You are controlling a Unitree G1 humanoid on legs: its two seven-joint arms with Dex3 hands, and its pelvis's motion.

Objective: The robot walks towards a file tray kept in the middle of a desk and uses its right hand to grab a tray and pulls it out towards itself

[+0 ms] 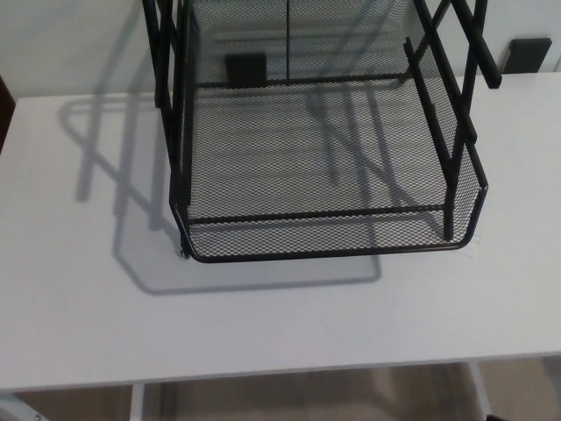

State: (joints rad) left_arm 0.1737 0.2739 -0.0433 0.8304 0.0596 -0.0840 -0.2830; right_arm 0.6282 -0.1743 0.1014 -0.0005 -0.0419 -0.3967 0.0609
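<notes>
Unlabelled black mesh file tray (324, 175) stands on white desk (263, 324).

Two small black blocks at the far edge, against the pale wall (53, 44): one (245, 67) seen through mesh, left of centre, the other (529, 54) near the upper right corner. Grey barred shadow (131, 219) spread leftward and forward over the white surface. Below the near edge, a strip of tan floor (307, 399), crossed by white legs at left (138, 402) and right (480, 390). Dark sliver (5, 110) at the left border, unidentifiable.
</notes>
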